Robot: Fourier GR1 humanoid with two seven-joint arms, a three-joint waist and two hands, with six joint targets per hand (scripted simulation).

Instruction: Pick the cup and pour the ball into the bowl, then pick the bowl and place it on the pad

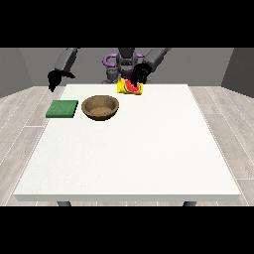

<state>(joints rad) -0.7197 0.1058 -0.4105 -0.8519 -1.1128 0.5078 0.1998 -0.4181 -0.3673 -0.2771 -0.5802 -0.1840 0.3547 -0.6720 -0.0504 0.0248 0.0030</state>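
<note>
Surface (129,158): a large white top filling the middle and lower frame, its far edge running below the robot at the upper centre.

Robot (126,62): small at the top centre, grey arms spreading to either side and reaching over the far edge of the surface.

Bowl (100,107): brown and round, upright, in the upper left part of the surface, just right of the pad and apart from it (nothing can be made out inside it).

Pad (62,109): flat green square at the surface's left edge, upper left of the frame, with nothing on it.

Hand at the view's right (139,74): black, at the upper centre, set down over the top of the cup; its fingers curl around the cup's upper side.

Hand at the view's left (55,78): black, hanging in the air above the far left corner of the surface, well apart from the pad below it; whether its fingers are apart or together I cannot tell.

Cup (130,88): yellow, near the far edge at the upper centre, to the upper right of the bowl, lying on its side so its red-printed label faces the camera.

Ball (132,86): not in view.
</note>
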